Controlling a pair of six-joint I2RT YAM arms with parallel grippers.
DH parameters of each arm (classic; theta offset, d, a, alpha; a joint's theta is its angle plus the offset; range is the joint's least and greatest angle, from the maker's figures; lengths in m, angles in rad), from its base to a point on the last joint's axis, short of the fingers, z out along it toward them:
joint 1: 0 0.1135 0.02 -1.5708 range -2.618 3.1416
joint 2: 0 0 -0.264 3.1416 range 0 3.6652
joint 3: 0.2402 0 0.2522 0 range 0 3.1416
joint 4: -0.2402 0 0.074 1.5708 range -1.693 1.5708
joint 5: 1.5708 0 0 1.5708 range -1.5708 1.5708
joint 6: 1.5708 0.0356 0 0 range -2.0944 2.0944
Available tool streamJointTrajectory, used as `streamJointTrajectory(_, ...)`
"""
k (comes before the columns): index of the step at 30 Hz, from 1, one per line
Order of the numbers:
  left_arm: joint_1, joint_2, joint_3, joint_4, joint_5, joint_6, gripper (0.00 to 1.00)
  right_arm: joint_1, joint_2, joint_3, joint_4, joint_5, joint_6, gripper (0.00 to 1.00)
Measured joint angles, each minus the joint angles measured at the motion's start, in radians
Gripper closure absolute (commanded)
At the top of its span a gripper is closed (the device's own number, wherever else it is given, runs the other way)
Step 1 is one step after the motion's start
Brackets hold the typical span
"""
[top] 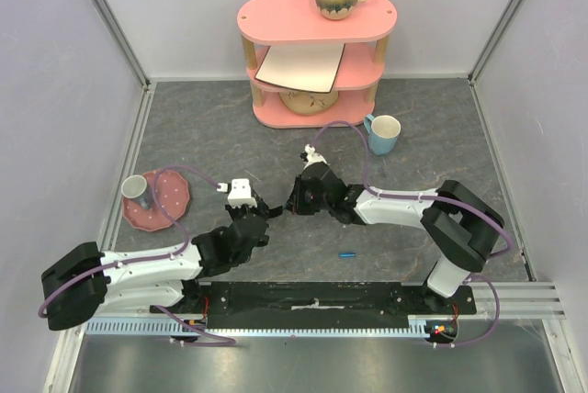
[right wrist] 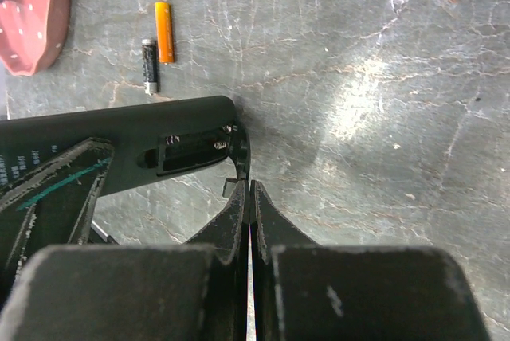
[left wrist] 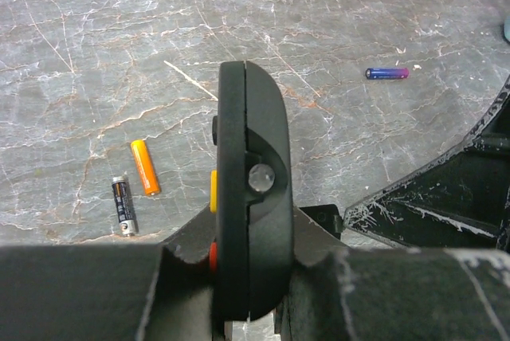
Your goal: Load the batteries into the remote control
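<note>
Left gripper (left wrist: 250, 281) clamps the remote control (left wrist: 249, 158) edge-on, buttons mostly hidden; right gripper (right wrist: 249, 191) pinched closed at its open battery bay (right wrist: 191, 152), contact unclear.

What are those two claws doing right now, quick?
Left gripper: closed, holding the remote control.
Right gripper: shut, nothing visible between its fingers.

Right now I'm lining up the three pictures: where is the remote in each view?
Top: remote near centre, small and dark.
Left wrist: remote at centre, edge-on and upright.
Right wrist: remote at left, open battery bay facing the camera.
Shared landmark: orange battery, seen in both wrist views only.
</note>
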Motion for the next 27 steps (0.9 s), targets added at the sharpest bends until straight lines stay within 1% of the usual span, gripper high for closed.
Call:
streamJointTrajectory(11, 0.000, 0.002, -0.023, 0.063, 0.012, 0.000, 0.98, 0.004, -0.011, 0.022, -0.127, 0.033, -0.031, 1.00)
streamJointTrajectory(21, 0.000, 0.006, -0.023, 0.069, 0.024, -0.002, 0.98, 0.011, -0.011, 0.026, -0.172, 0.064, -0.038, 1.00)
streamJointTrajectory(23, 0.000, 0.007, -0.020, 0.063, 0.024, -0.003, 0.98, 0.012, -0.011, 0.025, -0.173, 0.068, -0.038, 0.97)
streamJointTrajectory(26, 0.000, 0.006, -0.015, 0.050, 0.023, -0.010, 0.98, 0.014, -0.013, 0.020, -0.172, 0.074, -0.039, 0.88)
streamJointTrajectory(27, 0.000, 0.004, -0.014, 0.044, 0.024, -0.015, 0.98, 0.015, -0.017, 0.016, -0.173, 0.075, -0.039, 0.82)
